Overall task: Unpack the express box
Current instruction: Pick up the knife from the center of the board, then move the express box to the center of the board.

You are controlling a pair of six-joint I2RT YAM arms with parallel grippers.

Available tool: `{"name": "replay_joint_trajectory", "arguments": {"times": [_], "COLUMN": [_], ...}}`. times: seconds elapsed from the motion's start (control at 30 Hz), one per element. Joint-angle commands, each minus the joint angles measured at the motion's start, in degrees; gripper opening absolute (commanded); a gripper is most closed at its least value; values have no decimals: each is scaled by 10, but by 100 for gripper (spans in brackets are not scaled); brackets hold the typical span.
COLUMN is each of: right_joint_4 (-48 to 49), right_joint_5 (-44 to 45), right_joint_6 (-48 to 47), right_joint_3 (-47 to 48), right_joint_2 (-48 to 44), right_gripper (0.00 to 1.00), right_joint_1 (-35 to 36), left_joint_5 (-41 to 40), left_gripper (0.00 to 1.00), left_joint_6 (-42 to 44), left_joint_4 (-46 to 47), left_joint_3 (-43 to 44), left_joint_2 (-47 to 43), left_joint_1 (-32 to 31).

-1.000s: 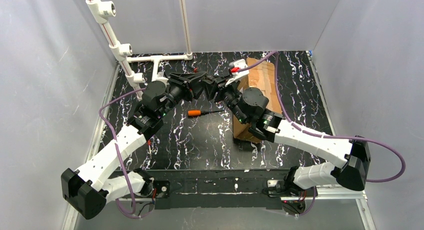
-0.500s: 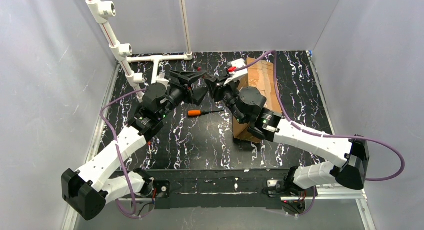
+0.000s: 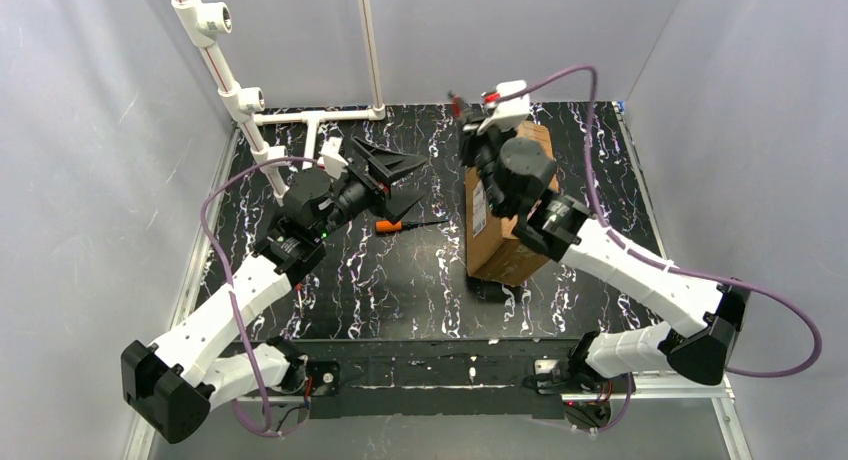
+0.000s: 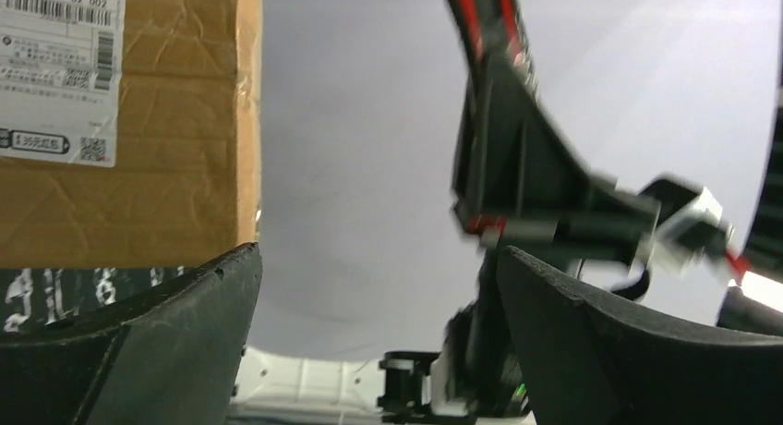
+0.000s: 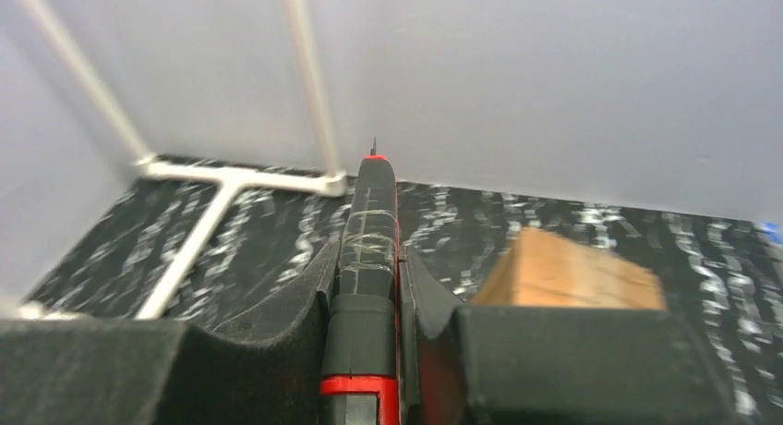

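Note:
The express box [image 3: 505, 215] is a tall brown carton with a white label, standing on the black marbled table right of centre. It also shows in the left wrist view as the box [image 4: 175, 120] at the upper left, and in the right wrist view as the box [image 5: 572, 273]. My right gripper [image 3: 472, 115] hovers above the box's far end, shut on a black-and-red cutter [image 5: 369, 249] that points at the back wall. My left gripper [image 3: 413, 177] stands wide open and empty to the left of the box, its fingers [image 4: 166, 342] far apart.
An orange-handled screwdriver [image 3: 392, 224] lies on the table between the left gripper and the box. A white pipe frame [image 3: 320, 117] stands at the back left, also seen as the pipe frame [image 5: 240, 176]. Grey walls close in three sides.
The two grippers met over mid-table. The left one opened and stayed about where it was; the right one closed on the cutter and carried it up toward the box's far end.

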Motion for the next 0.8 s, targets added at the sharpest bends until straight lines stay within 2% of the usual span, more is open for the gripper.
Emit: {"name": "replay_joint_trajectory", "arguments": {"times": [0.0, 0.13, 0.3, 0.4, 0.43, 0.5, 0.57, 0.67, 0.77], "right_joint_4": [-61, -123, -192, -267, -280, -285, -290, -302, -311], "right_joint_5": [29, 46, 111, 132, 123, 101, 64, -79, -198], "right_joint_6": [6, 24, 40, 88, 103, 125, 147, 191, 238], "right_joint_3": [53, 66, 58, 49, 38, 9, -11, -30, -55], "right_joint_2": [-25, -30, -25, -15, -19, -32, -36, -20, -2], "right_gripper": [1, 1, 1, 1, 1, 1, 1, 1, 1], "right_joint_1": [-112, -207, -271, -314, -333, -369, -412, -475, -520], "left_joint_5": [90, 144, 190, 162, 134, 77, 41, -5, -15], "left_gripper": [98, 98, 90, 89, 89, 89, 88, 83, 83], "left_joint_6": [65, 140, 205, 269, 301, 389, 443, 491, 528], "left_joint_4": [6, 4, -3, -51, -116, -222, -290, -385, -442], "left_joint_3": [-16, 17, 70, 120, 150, 240, 309, 414, 503], "left_joint_2": [20, 61, 134, 178, 192, 228, 274, 344, 416], "left_joint_1": [3, 3, -24, -57, -65, -86, -96, -96, -96]}}
